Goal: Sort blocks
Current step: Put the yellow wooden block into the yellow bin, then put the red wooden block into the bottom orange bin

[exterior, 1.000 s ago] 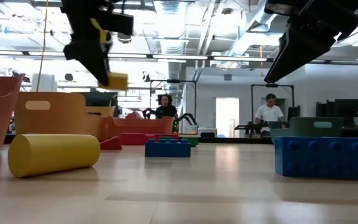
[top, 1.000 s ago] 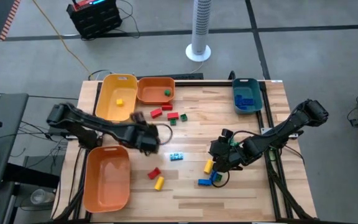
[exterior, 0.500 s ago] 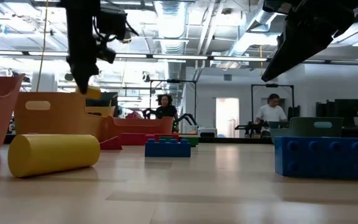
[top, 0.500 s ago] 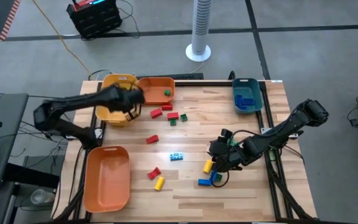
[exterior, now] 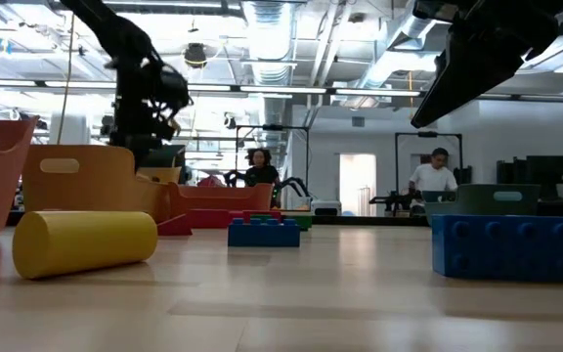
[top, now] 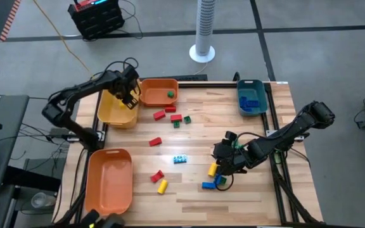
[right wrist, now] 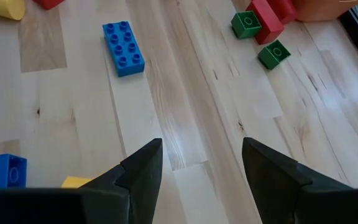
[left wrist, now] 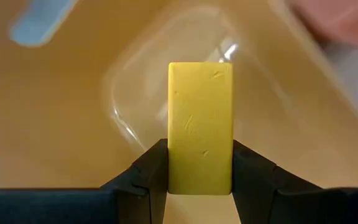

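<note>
Since a second ago I'm swinging the left gripper (left wrist: 200, 180) from mid-table to over the yellow bin (top: 113, 109), pinching a yellow block (left wrist: 200, 127) by its flat sides; it's rigid, light, slick. Right gripper (right wrist: 201, 163) is hovering wide over table (top: 233, 126).

Four bins (top: 158, 93) stand on the table (top: 258, 196): two orange, one yellow, one teal. About fifteen blocks (top: 156, 142) show, and two arms (top: 284, 134).

Grey floor with a white tower fan (top: 203, 28); lit workshop ceiling (exterior: 281, 39)
</note>
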`<state>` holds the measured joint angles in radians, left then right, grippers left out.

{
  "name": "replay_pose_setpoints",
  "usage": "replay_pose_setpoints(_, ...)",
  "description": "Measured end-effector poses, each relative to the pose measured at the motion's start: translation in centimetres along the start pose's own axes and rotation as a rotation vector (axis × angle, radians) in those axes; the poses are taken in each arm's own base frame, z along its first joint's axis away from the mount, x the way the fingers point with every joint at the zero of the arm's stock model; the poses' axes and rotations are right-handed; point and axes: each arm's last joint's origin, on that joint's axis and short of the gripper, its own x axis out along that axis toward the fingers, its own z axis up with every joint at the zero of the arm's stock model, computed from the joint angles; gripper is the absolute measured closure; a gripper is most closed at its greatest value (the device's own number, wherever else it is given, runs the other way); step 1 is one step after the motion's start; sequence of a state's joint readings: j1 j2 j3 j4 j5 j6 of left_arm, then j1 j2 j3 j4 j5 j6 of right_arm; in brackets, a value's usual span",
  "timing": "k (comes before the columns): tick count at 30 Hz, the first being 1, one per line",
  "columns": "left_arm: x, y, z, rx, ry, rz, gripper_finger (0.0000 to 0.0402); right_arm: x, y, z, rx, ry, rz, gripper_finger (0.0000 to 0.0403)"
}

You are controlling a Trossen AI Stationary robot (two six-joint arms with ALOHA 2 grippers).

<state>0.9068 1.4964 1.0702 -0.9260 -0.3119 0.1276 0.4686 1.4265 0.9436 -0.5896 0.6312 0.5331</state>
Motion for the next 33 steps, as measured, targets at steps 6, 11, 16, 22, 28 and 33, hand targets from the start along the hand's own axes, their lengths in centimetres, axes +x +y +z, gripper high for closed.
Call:
replay_pose_setpoints(6,2.0,0.0,0.4,-0.026,0.069,-0.029,0.0267,0.0,0.0,0.0,-0.003,0.0,0.0,0.0172)
replay_pose_setpoints(11,2.1,-0.2,0.4,-0.036,0.074,-0.026,0.0232,0.0,0.0,0.0,-0.007,0.0,0.0,0.0172)
replay_pose_setpoints(16,1.4,-0.1,0.3,-0.019,0.05,-0.023,0.0203,0.0,0.0,0.0,-0.008,0.0,0.0,0.0172)
replay_pose_setpoints(22,-1.5,0.6,-0.1,0.015,-0.075,-0.002,0.0197,0.0,0.0,0.0,-0.008,-0.001,-0.001,0.0172)
replay_pose_setpoints(28,-6.2,-1.3,-0.5,0.072,-0.324,0.038,0.0197,0.3,-0.4,0.3,0.003,-0.005,-0.012,0.0172)
replay_pose_setpoints(33,-8.7,-6.4,-0.9,0.268,-0.442,-0.001,0.021,0.5,-0.4,0.8,0.005,-0.038,-0.003,0.0172)
